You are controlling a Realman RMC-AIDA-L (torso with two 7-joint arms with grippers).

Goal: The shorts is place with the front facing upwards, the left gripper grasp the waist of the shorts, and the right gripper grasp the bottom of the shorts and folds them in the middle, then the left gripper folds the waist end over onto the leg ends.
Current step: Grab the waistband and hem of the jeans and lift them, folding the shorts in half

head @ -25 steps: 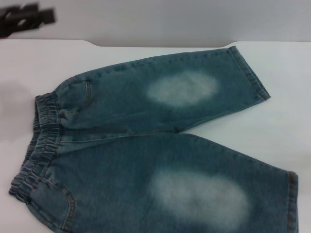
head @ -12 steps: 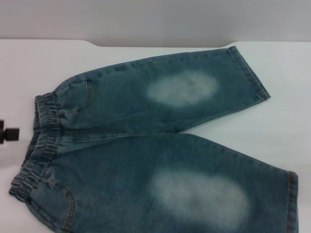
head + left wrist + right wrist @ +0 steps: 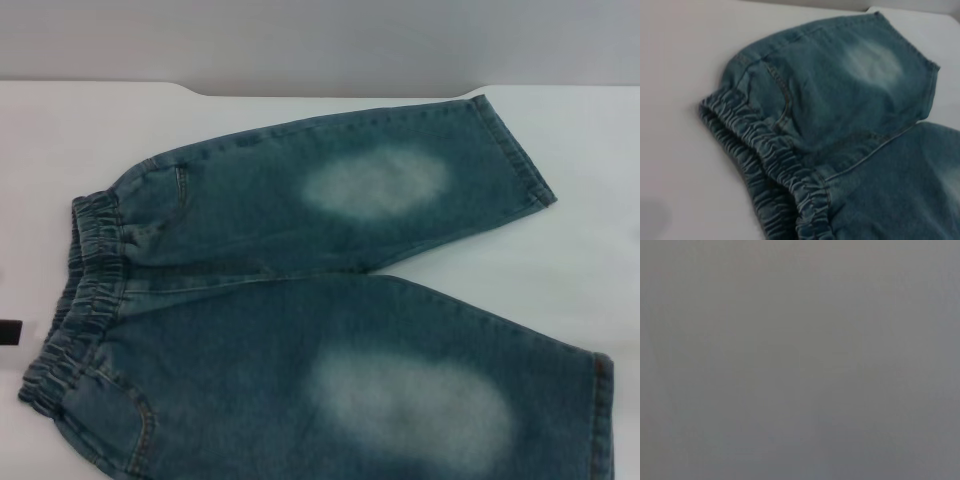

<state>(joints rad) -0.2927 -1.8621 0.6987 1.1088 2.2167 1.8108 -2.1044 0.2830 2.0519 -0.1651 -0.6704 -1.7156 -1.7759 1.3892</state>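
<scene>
The shorts (image 3: 330, 290) lie flat on the white table (image 3: 590, 250), front up, with a pale oval on each leg. Their gathered elastic waist (image 3: 85, 290) is at the left. The leg ends point right: the far hem (image 3: 515, 150) and the near hem (image 3: 600, 400), which shows an orange edge. Only a small black piece of my left gripper (image 3: 8, 333) shows, at the head view's left edge, just left of the waist and apart from it. The left wrist view looks down on the waist (image 3: 775, 170) and the far leg (image 3: 865, 65). My right gripper is out of view.
The table's far edge (image 3: 340, 92) runs just beyond the far leg, with a grey wall behind it. Bare white tabletop lies left of the waist and right of the far leg. The right wrist view shows only plain grey.
The black gripper piece has come down the left side, from the top left corner to beside the waist, and now barely shows at the frame edge. The shorts have not moved.
</scene>
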